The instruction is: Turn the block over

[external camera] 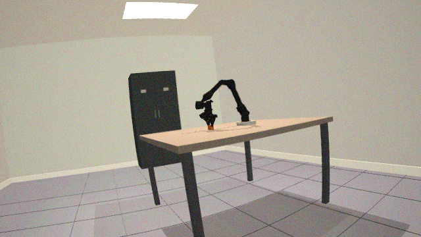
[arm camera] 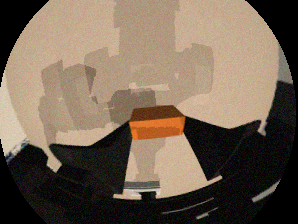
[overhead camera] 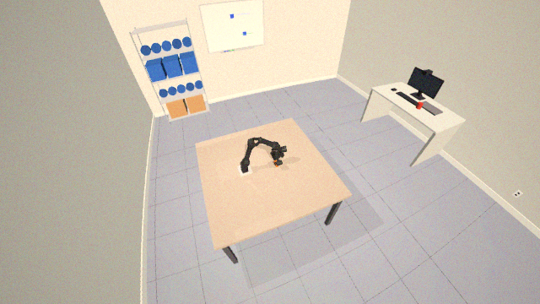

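The orange block is at the table top, under the arm's wrist. In the wrist view it shows a bright orange face and a dark brown face beyond it. In the top view only a small orange part shows beside the fingers. My gripper points down and is shut on the block, one finger touching each end. The block is at table height; whether it touches the table is too small to tell. Which face is the marked one I cannot tell.
The arm's base stands on a pale plate on the same table, behind the gripper. A dark cabinet, a shelf rack and a white desk stand away from the table. The arm's shadow falls around the block.
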Motion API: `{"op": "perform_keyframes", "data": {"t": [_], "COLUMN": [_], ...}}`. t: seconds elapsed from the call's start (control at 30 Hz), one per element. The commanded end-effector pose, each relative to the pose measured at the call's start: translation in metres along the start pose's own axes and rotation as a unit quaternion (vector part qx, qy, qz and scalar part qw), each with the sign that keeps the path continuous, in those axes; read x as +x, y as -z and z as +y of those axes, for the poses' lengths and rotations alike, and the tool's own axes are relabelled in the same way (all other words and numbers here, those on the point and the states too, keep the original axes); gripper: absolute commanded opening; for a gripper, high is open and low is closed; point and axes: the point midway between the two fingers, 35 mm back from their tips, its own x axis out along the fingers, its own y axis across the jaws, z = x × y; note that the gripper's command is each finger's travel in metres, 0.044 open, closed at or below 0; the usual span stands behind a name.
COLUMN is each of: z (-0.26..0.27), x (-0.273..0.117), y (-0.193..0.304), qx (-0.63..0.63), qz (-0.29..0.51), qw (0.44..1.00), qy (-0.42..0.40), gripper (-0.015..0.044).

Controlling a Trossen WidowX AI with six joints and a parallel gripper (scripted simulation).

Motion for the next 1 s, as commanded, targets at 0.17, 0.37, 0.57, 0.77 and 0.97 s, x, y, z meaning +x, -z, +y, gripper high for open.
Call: {"op": "perform_keyframes", "data": {"t": [0.17, 0.37, 0.57, 0.77, 0.97], "z": [0.0, 0.0, -0.001, -0.001, -0.001], "x": [-0.028, -0.028, -0.023, -0.019, -0.017], "y": [0.0, 0.0, -0.002, -0.002, -0.001], "qx": [0.003, 0.003, 0.004, 0.005, 0.005], "qz": [0.001, -0.011, -0.058, -0.106, -0.153], "qw": [1.0, 1.0, 0.998, 0.994, 0.988], "qy": [0.001, 0.001, 0.0, -0.001, -0.001], "gripper": [0.0, 0.0, 0.0, 0.0, 0.0]}}
